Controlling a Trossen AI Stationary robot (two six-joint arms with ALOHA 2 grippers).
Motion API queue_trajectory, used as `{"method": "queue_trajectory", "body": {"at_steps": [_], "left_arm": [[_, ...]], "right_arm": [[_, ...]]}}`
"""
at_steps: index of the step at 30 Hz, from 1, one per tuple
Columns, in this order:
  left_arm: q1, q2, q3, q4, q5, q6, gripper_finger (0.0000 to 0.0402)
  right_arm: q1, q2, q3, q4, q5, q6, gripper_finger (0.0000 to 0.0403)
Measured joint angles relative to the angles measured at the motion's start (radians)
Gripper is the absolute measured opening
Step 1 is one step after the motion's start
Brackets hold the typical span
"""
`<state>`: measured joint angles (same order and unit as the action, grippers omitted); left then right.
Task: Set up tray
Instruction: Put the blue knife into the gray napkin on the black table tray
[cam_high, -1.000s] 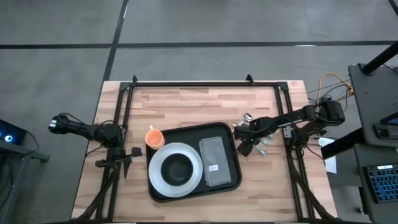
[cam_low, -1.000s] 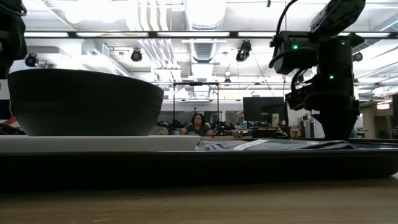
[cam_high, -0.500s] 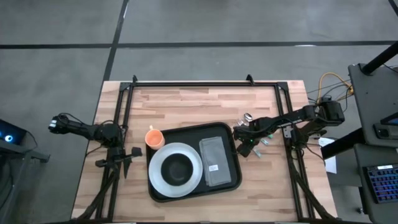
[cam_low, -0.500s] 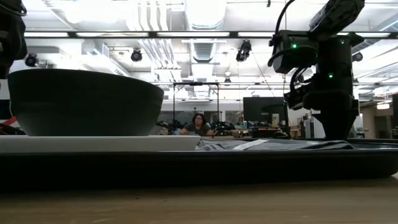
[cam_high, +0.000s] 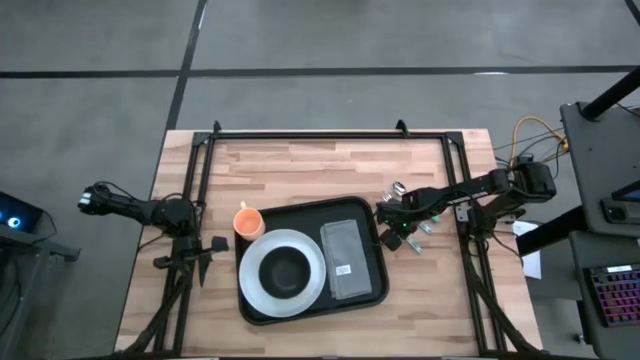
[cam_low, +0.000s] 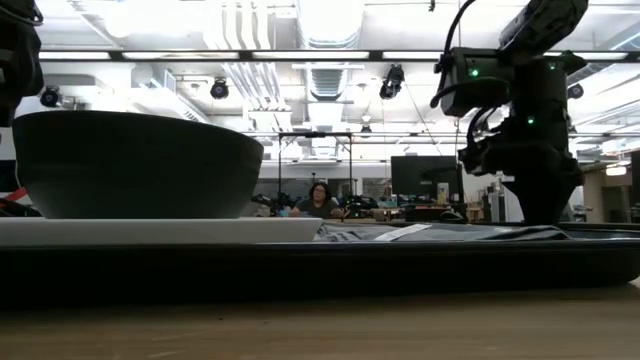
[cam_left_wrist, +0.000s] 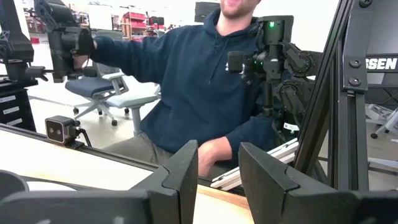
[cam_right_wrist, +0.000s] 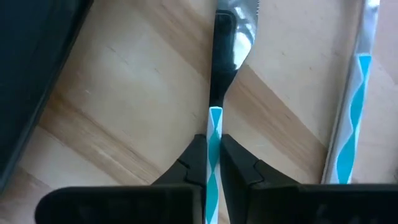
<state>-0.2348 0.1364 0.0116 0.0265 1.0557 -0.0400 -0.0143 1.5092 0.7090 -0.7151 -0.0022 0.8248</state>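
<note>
1. Desk (cam_high: 320, 165): light wooden top with a dark frame along its edges; it carries all items listed below.
2. Tray (cam_high: 300, 213): black, rectangular, raised rim, flat on the desk just beside the right gripper, on the side toward the left arm. In the right wrist view its dark rim (cam_right_wrist: 31, 68) lies close alongside the gripper.
3. White plate (cam_high: 256, 272): inside the tray, at the end farther from the right gripper.
4. Dark bowl (cam_high: 283, 269): centred on the plate; it looms large in the low view (cam_low: 130, 165).
5. Grey folded napkin (cam_high: 348, 255): inside the tray, at the end nearer the right gripper.
6. Orange cup (cam_high: 247, 222): inside the tray, in the corner beside the plate, between the two grippers.
7. Right gripper (cam_right_wrist: 212, 152): down at the desk, fingers clamped on the blue-and-white striped handle of a knife (cam_right_wrist: 227, 43) lying flat on the wood.
8. Second striped-handled utensil (cam_right_wrist: 354, 106): lies beside the knife, apart from the gripper.
9. Left gripper (cam_left_wrist: 217, 171): waits at the desk's edge, well apart from the tray, fingers partly parted, holding nothing.
</note>
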Motion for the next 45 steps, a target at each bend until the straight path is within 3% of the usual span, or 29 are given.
{"method": "queue_trajectory", "body": {"at_steps": [15,23,45], "left_arm": [[0.000,0.000,0.000,0.000,0.000,0.000,0.0098],[0.000,0.000,0.000,0.000,0.000,0.000,0.0098],[0.000,0.000,0.000,0.000,0.000,0.000,0.0098]], "right_arm": [[0.018,-0.110,0.005,-0.018,-0.028,0.200,0.0013],[0.102,-0.058,0.154,-0.117,0.008,0.335,0.0013],[0.281,0.439,0.794,-0.319,0.029,0.610,0.0013]]}}
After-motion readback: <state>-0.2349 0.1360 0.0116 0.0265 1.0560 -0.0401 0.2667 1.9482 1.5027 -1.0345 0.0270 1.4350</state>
